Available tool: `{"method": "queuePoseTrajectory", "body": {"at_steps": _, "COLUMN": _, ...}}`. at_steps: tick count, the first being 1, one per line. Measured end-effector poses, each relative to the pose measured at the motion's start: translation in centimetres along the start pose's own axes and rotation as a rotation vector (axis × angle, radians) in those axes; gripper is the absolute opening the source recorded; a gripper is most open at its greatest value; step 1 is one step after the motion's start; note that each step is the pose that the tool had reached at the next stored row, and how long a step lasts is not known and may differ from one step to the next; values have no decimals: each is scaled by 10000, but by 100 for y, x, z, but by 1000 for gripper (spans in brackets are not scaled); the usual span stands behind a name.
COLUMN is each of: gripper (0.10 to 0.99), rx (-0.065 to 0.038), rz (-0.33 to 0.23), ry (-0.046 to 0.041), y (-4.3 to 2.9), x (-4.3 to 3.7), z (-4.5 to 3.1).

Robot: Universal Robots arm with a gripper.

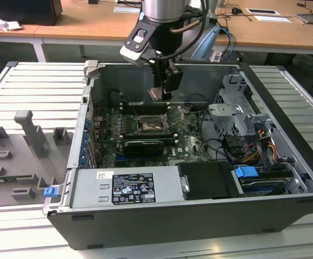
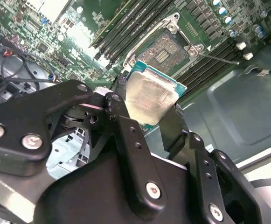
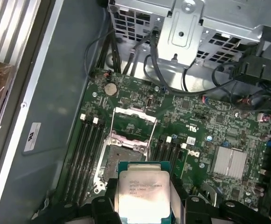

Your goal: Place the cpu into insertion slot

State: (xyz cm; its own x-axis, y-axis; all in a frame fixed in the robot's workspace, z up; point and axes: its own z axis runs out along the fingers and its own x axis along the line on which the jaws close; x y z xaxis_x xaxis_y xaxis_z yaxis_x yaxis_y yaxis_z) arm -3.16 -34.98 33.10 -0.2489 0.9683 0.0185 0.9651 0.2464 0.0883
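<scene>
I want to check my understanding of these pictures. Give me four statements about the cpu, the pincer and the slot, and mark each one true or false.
1. The pincer grips the cpu by two opposite edges. True.
2. The cpu already lies in the insertion slot. False: it is held above the slot, which is empty.
3. The computer case lies open. True.
4. A cooler covers the insertion slot. False: its contacts are exposed.

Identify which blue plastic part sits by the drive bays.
The large blue tab at the exterior view's right; the small blue clip sits at the case's opposite edge.
</scene>
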Motion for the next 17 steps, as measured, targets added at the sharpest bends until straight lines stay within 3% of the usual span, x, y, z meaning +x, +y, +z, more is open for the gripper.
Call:
{"method": "queuePoseTrajectory", "body": {"at_steps": 9, "gripper": 529, "rx": -19, "rz": 1107, "ry": -99, "y": -2, "x": 0, "z": 24}}
{"method": "queuePoseTrajectory", "body": {"at_steps": 17, "gripper": 529, "rx": -3, "rz": 1346, "ry": -115, "y": -7, "x": -1, "z": 78}}
